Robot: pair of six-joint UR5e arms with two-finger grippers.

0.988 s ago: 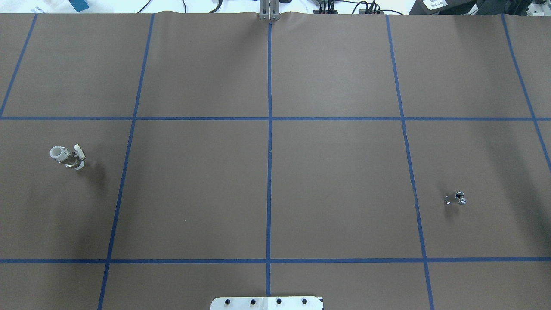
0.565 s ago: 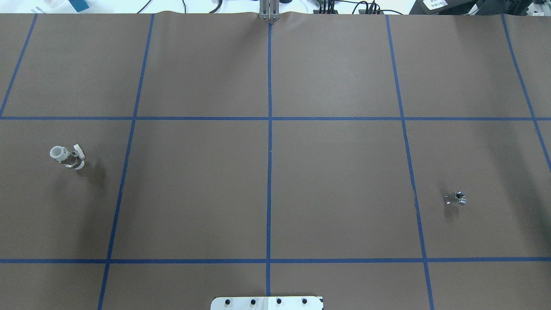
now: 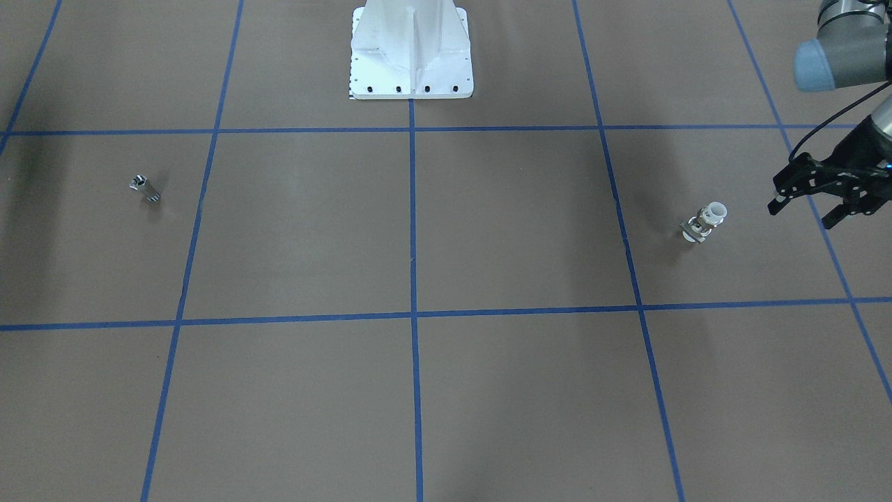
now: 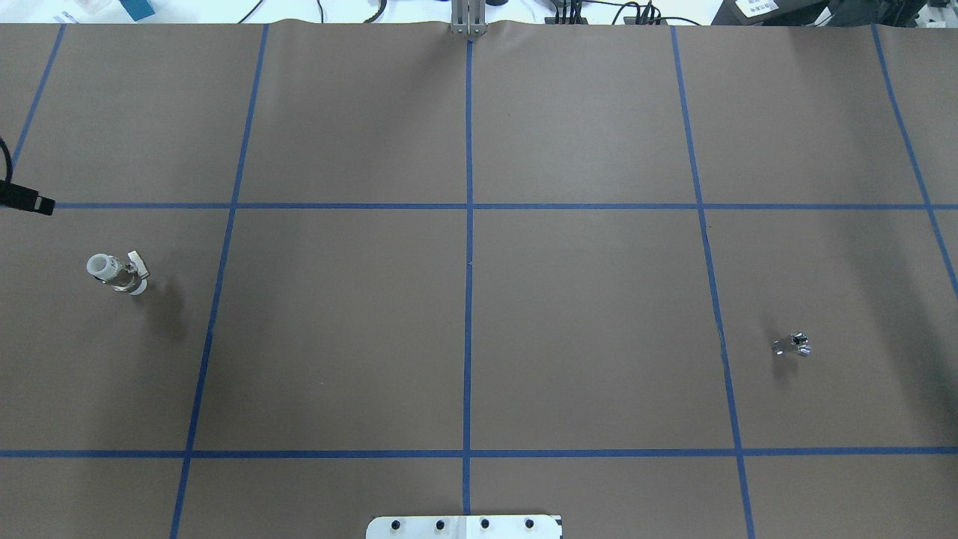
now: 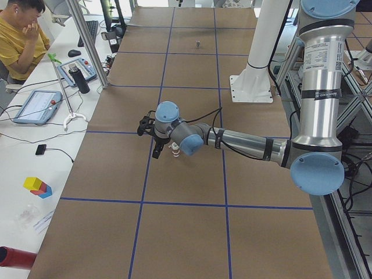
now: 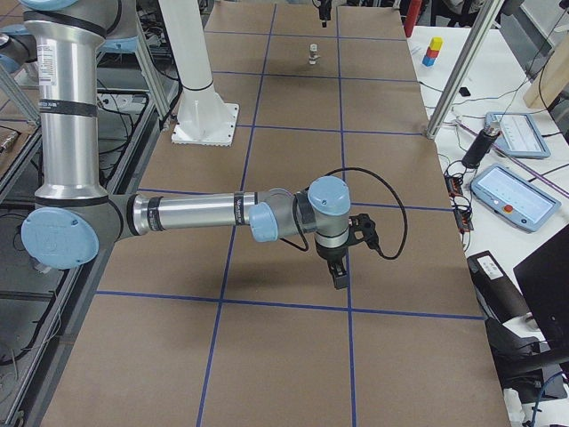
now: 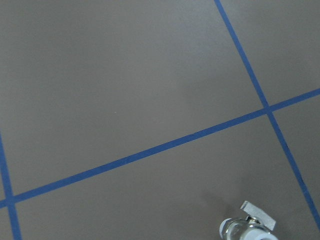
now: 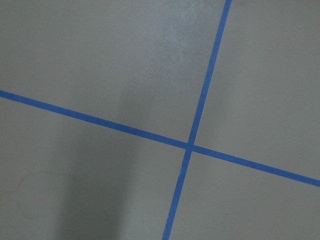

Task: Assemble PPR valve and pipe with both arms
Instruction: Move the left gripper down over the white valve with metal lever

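Note:
The PPR valve [image 4: 116,273] stands on the brown table at the left, white end up, silver lever to its side. It also shows in the front view [image 3: 705,222], the left side view [image 5: 174,150], far off in the right side view [image 6: 313,53] and at the bottom edge of the left wrist view [image 7: 248,227]. My left gripper [image 3: 801,215] is open and empty, hanging just beside the valve, apart from it. The pipe [image 4: 793,345] stands at the right, also in the front view [image 3: 144,188]. My right gripper [image 6: 338,274] shows only in the right side view and at the top edge of the left side view; I cannot tell its state.
The white bolted pedestal [image 3: 411,63] stands at the robot's side of the table. Blue tape lines grid the brown mat. An operator [image 5: 17,29] sits at a desk with tablets beyond the table's far edge. A metal post [image 4: 468,19] stands at that edge.
A black part of my left gripper has come into the overhead view at its left edge, above the valve. The valve and the pipe have not moved.

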